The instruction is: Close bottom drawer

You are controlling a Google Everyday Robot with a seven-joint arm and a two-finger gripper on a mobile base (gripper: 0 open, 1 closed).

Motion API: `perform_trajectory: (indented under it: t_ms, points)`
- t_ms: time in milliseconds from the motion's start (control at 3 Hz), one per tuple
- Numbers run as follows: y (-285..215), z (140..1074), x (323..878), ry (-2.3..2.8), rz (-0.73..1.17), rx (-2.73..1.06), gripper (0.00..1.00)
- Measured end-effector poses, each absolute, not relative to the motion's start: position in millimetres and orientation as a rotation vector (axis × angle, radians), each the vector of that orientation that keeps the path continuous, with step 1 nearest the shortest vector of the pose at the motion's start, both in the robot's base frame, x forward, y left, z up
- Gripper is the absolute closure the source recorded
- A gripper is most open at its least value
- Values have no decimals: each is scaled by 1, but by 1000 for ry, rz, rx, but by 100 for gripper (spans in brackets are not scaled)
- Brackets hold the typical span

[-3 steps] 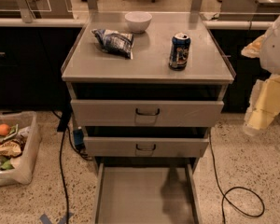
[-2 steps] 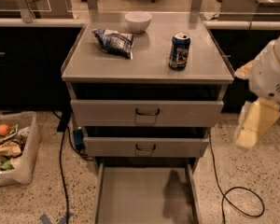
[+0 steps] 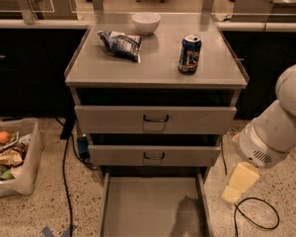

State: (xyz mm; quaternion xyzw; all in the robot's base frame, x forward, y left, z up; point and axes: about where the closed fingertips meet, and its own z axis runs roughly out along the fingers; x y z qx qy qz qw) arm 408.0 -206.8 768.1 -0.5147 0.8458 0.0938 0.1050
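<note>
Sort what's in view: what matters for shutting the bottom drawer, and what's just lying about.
For the job:
bottom drawer, pulled out
pincer, low on the cabinet's right, beside that drawer and apart from it

Lying about:
bowl, snack bag and can on the top
top drawer, middle drawer
bin on the floor, left

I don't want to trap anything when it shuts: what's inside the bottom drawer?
The bottom drawer shows only its bare grey inside, with nothing lying in the visible part. Its front end runs out of view below. The claw hangs beside it, outside.
</note>
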Motion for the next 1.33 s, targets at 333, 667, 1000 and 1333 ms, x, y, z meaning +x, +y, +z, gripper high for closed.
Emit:
perform_trajectory:
  t_ms: [333,667,1000,1333]
  points:
    - [-192,722,379,2552,424,-1495,0]
    - [-183,703,367,2558,304,-1502,0]
    - [-183,703,367,2558,305,-1502,0]
    - [-180,673,366,2561,362,-1416,0]
